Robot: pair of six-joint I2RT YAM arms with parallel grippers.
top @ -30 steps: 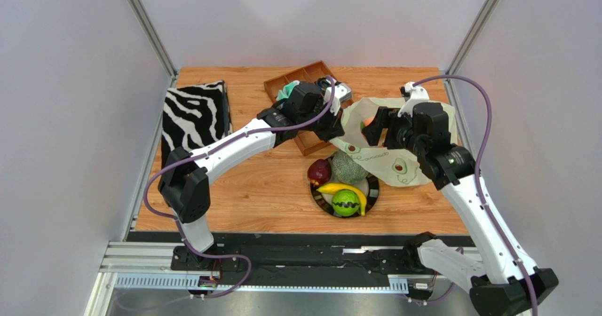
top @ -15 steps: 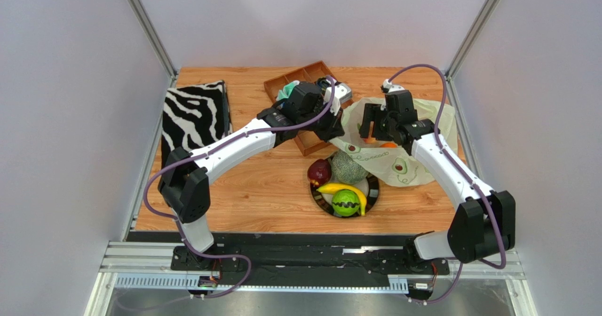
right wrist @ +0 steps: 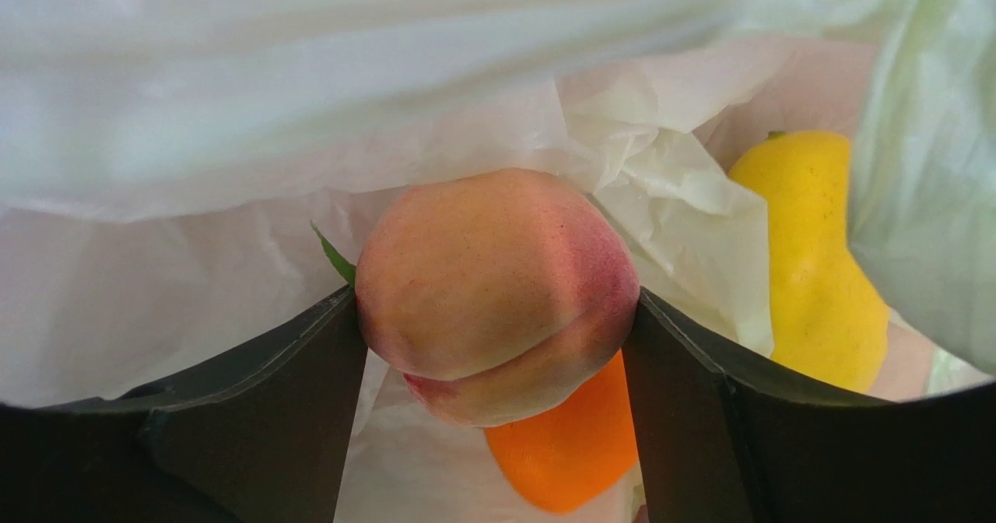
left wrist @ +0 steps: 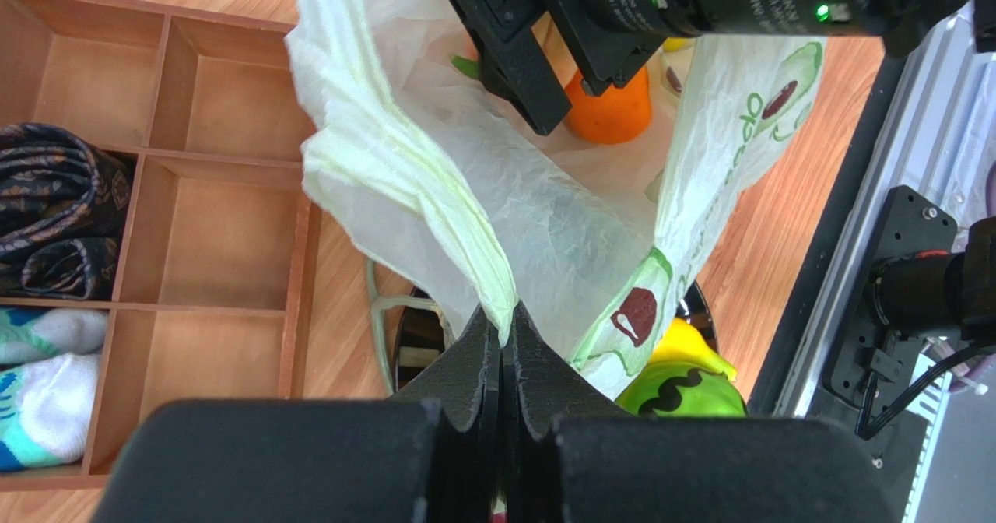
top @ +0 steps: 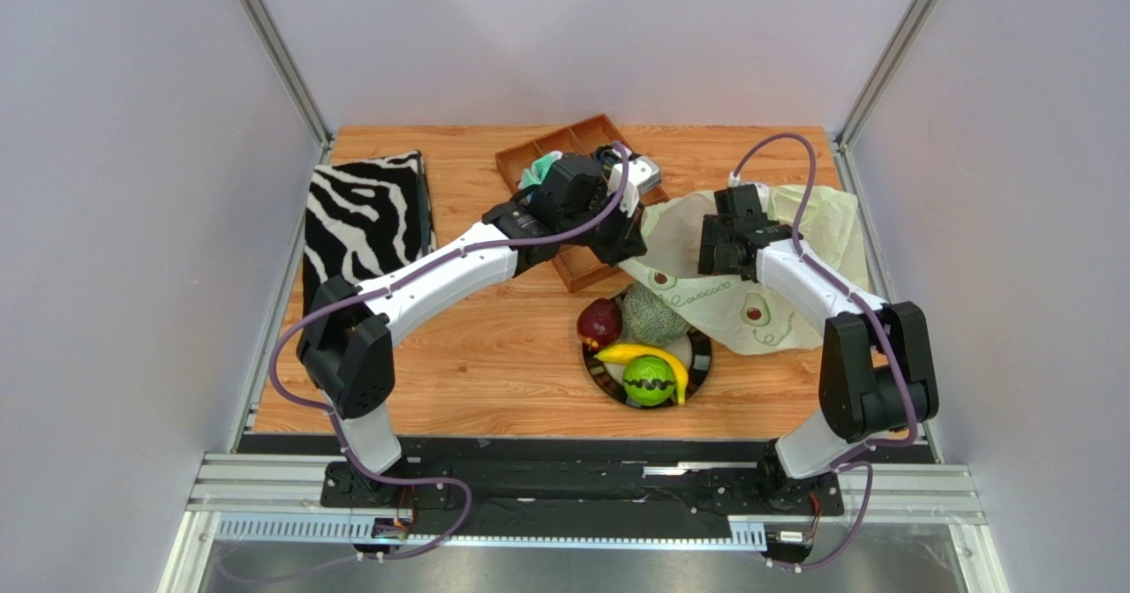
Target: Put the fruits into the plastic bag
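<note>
Fruits (top: 647, 379): 3 in plastic bag (left wrist: 526, 220), 4 on plate (top: 586, 359) | left jaws pinch bag | right jaws grip peach (right wrist: 497, 290)

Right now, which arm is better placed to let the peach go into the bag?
The right arm: its jaws hold the peach inside the plastic bag, above the orange. The left arm is occupied, jaws pinching the bag's rim open.

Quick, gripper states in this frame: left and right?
Left gripper: closed, pinching the rim of the plastic bag.
Right gripper: closed on the peach, inside the bag.
</note>
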